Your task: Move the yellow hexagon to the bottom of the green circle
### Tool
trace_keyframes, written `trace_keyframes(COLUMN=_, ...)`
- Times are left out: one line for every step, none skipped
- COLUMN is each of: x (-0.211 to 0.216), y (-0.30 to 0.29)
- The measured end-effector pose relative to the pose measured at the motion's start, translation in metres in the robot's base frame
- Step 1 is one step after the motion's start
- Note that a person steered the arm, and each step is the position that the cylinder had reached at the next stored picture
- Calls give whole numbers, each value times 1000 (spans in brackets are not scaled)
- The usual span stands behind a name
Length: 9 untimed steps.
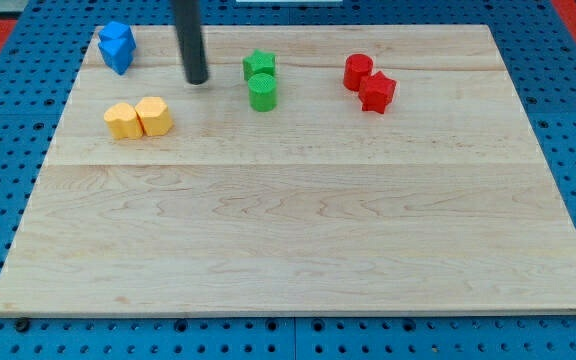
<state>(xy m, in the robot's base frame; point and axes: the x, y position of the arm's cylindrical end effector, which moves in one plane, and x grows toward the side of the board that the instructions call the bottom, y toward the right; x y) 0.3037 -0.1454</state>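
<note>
Two yellow blocks sit side by side at the view's upper left: the right one (154, 116) looks like the yellow hexagon, the left one (121, 120) is a rounder, lobed shape. The green circle (263, 93) stands to their right, touching a green star-like block (259, 66) just above it. My tip (197, 79) rests on the board above and to the right of the yellow hexagon, left of the green circle, touching neither.
Blue blocks (117, 46) sit at the upper left corner. A red circle (358, 71) and a red star (377, 92) touch each other at the upper right. The wooden board (298, 230) lies on a blue pegboard surface.
</note>
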Motion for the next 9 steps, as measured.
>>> trace_keyframes(x=11, y=-47)
trace_keyframes(x=70, y=-37)
trace_keyframes(x=72, y=16)
trace_keyframes(x=80, y=-1)
trace_keyframes(x=116, y=-3)
trace_keyframes(x=129, y=34)
trace_keyframes(x=110, y=82)
trace_keyframes(x=94, y=95)
trace_keyframes(x=131, y=99)
